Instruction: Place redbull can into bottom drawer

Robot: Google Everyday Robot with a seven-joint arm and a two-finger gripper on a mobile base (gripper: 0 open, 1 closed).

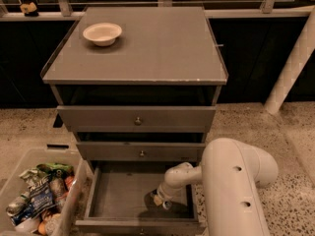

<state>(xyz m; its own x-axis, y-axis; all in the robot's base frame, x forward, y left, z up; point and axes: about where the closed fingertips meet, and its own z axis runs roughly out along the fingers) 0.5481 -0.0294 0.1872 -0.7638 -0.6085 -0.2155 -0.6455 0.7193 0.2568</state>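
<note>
The gripper [159, 199] is down inside the open bottom drawer [123, 194], low over the right-hand part of its grey floor, with the pale arm [231, 181] reaching in from the right. A small silvery shape at the gripper's tip looks like the redbull can [167, 205], at or just above the drawer floor and near the right wall. The gripper is still clamped on it, but whether the can is upright cannot be told from this view.

The step in hand appears to be the set-down and release. To do it well, the can's base should rest flat on the floor before the grasp loosens, since a slim can dropped from any height will likely tip and roll. Opening should be gentle and even, so that neither side drags the can over.

The retreat needs care too. The middle drawer front [141, 152] hangs just above the back of the opening, so a lift straight up and slightly toward the drawer's front edge seems safest. The wrist must also stay off the right wall. The cream bowl [102, 33] on the worktop [157, 48] and the bin of snack packets [42, 198] at the left lie well apart from this work.
</note>
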